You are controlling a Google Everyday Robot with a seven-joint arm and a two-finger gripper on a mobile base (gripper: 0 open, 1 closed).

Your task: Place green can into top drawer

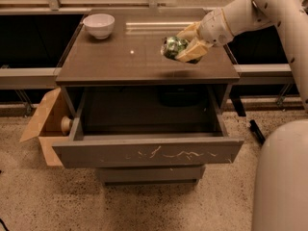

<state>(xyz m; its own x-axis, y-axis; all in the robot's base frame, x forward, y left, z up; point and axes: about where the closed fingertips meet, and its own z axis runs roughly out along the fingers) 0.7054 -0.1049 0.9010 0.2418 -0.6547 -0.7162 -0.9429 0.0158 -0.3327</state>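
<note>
Camera view shows tool (184, 48) clamped around green can (171, 45) above tabletop (120, 61).

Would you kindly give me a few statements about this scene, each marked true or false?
1. The top drawer stands open. True.
2. The green can lies inside the drawer. False: the gripper holds it over the cabinet top.
3. The white bowl sits on the cabinet top. True.
4. The gripper is open and empty. False: its fingers are shut on the green can.
5. The drawer's front panel is unmarked. False: pale scratches cross it.
</note>
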